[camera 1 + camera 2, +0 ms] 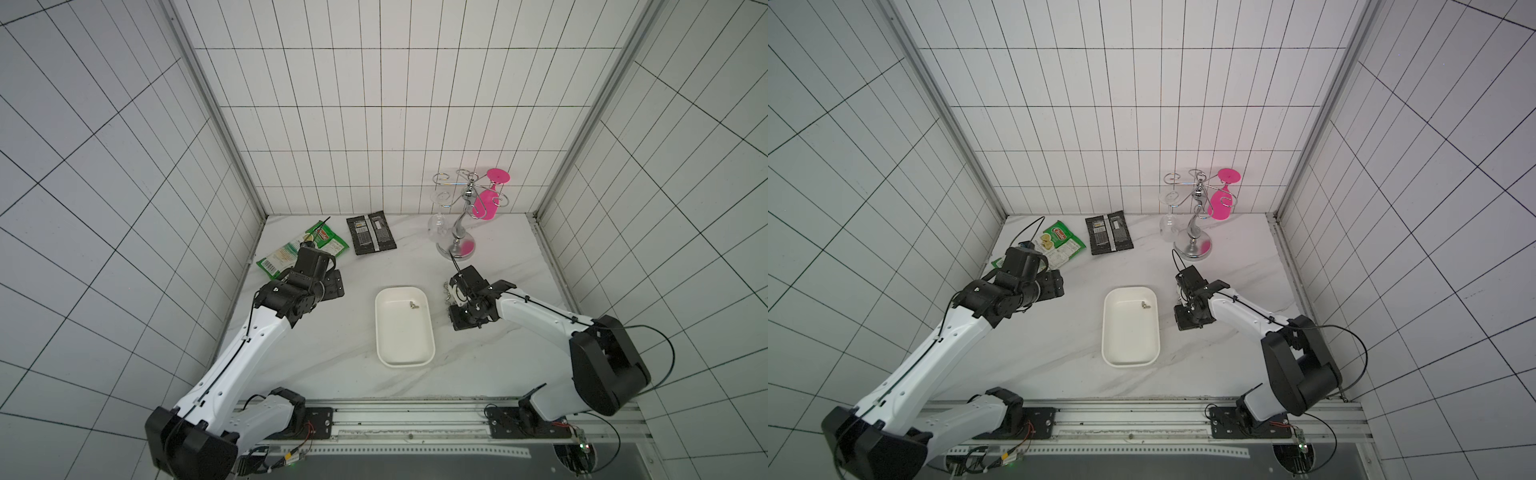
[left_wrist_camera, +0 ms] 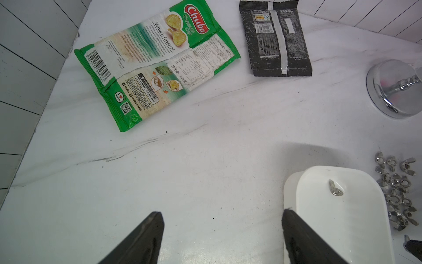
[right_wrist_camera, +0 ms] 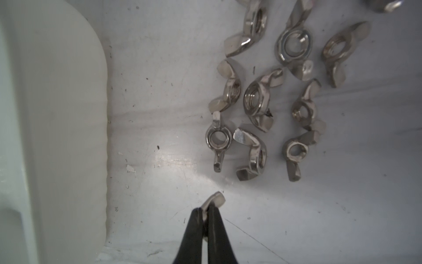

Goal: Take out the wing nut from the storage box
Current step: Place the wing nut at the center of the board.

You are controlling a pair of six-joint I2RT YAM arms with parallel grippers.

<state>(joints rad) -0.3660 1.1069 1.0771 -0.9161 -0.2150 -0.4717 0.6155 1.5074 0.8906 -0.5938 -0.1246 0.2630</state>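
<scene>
One wing nut (image 1: 413, 305) is lying in the storage box (image 1: 405, 365), which is running lengthwise toward the rear wall (image 1: 374, 124); right gripper (image 3: 206, 209) is pinching a second nut (image 3: 216, 198), left gripper (image 2: 223, 212) gaping.

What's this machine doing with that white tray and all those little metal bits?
The right gripper is pinching a wing nut over the table, beside the storage box and near a pile of wing nuts lying outside it. A second wing nut sits inside the box. The left gripper is open and empty, off to the other side.
</scene>
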